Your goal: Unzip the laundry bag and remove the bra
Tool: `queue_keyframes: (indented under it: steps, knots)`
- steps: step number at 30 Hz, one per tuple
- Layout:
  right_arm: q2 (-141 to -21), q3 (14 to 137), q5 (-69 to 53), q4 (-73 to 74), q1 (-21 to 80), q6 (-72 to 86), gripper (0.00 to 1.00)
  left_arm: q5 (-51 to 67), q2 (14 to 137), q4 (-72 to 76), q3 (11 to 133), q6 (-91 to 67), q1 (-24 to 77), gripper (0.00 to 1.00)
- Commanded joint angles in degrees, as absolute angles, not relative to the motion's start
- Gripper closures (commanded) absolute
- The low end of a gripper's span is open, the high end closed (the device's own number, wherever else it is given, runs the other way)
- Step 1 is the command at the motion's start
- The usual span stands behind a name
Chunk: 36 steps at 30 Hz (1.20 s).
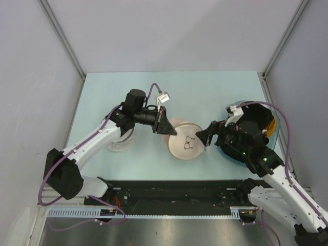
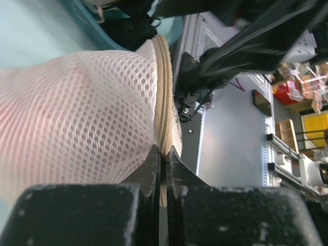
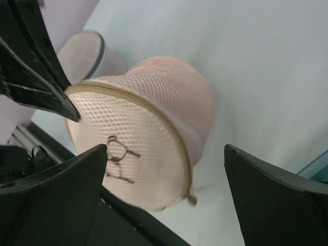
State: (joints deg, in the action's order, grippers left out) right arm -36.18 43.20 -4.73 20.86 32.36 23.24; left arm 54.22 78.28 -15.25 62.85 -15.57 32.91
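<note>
Left wrist view: the left tool (image 2: 163, 156) pinches the zip seam (image 2: 163, 97) of the laundry bag (image 2: 77, 113), mid-bench. At its 3 o'clock the right tool (image 3: 165, 151) hangs spread; the small zip pull (image 3: 191, 200) could slip its grab, tugging the seam free.

The bag (image 2: 77, 118) is soft open mesh cloth in a honeycomb weave, matt cream with a pink tint showing through. Its zip (image 2: 164, 92) is ribbed tan woven tape. The left tool (image 2: 163, 164) is black matt plastic, rough and flecked with pale scuffs. The right tool (image 3: 164, 154) is black too, but smoother, with a faint sheen. The counter (image 3: 246, 61) is smooth, matt pale green. The basket (image 2: 89, 20) looks like glossy teal plastic.
</note>
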Motion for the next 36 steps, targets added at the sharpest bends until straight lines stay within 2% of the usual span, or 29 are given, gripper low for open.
queue_keyframes:
  steps: [1,4,7,8,10,11,12,13,14,16,17,18,19,22,25,27,29,33,36]
  knots:
    - [-41.21,41.31,-14.93,13.29,32.08,18.73,0.0,63.45,76.91,-14.59,64.69,-14.94,32.61,1.0]
    - [-44.73,41.22,-18.36,10.82,31.99,17.5,0.01,63.98,75.94,-14.59,64.25,-14.94,32.61,0.99]
    - [-47.27,41.22,-21.35,9.24,31.99,16.96,0.1,64.16,75.32,-14.33,64.07,-15.03,32.52,1.0]
    - [-47.55,41.22,-22.14,8.97,31.91,16.79,0.27,63.9,75.24,-14.33,64.07,-15.03,32.52,1.0]
    - [-47.55,41.13,-22.41,8.62,31.99,17.05,0.43,63.63,75.32,-14.33,64.33,-15.12,32.43,1.0]
    - [-47.55,41.22,-23.11,8.7,31.91,17.05,0.6,63.28,75.5,-14.33,64.51,-15.2,32.43,1.0]
    - [-47.46,41.13,-23.46,8.88,31.82,17.22,0.69,63.11,75.76,-14.15,64.6,-15.29,32.43,0.99]
    - [-47.46,41.13,-23.73,9.4,31.9,17.57,0.89,62.84,75.85,-13.98,64.95,-15.38,32.34,1.0]
    - [-47.37,41.13,-21.73,10.19,31.82,18.45,1.0,62.23,76.46,-14.06,65.21,-15.38,32.26,1.0]
    - [-47.28,40.78,-19.87,11.86,31.82,20.91,1.0,61.35,77.08,-14.06,66.0,-15.29,32.26,0.99]
    - [-47.11,40.69,-19.25,12.13,31.82,21.61,1.0,59.61,77.52,-14.24,66.44,-15.21,32.26,0.94]
    - [-47.11,40.61,-18.55,12.48,31.82,22.58,1.0,58.28,78.74,-15.98,67.14,-14.77,32.26,0.81]
    - [-47.28,40.61,-17.67,13.09,31.82,25.81,1.0,56.71,79.45,-17.48,68.98,-13.9,32.26,0.49]
    - [-47.72,40.61,-10.14,13.88,31.9,37.2,1.0,49.07,81.04,-23.28,72.58,-12.48,32.17,0.2]
    - [-49.04,40.6,-6.0,13.8,31.9,50.99,1.0,37.82,79.11,-25.05,73.82,-14.05,32.08,0.12]
    - [-49.92,40.61,-2.3,15.55,32.17,59.81,1.0,29.67,77.7,-26.18,73.92,-15.46,32.08,0.11]
    - [-50.45,40.26,3.67,18.27,33.48,70.42,1.0,26.38,75.51,-26.8,73.22,-18.18,32.08,0.12]
    - [-51.58,38.76,13.34,14.79,37.09,80.93,1.0,28.46,70.59,-21.2,63.5,-30.62,32.17,0.16]
    - [-53.52,38.76,13.97,11.7,37.0,84.9,1.0,31.2,66.37,-14.69,55.41,-38.81,32.43,0.14]
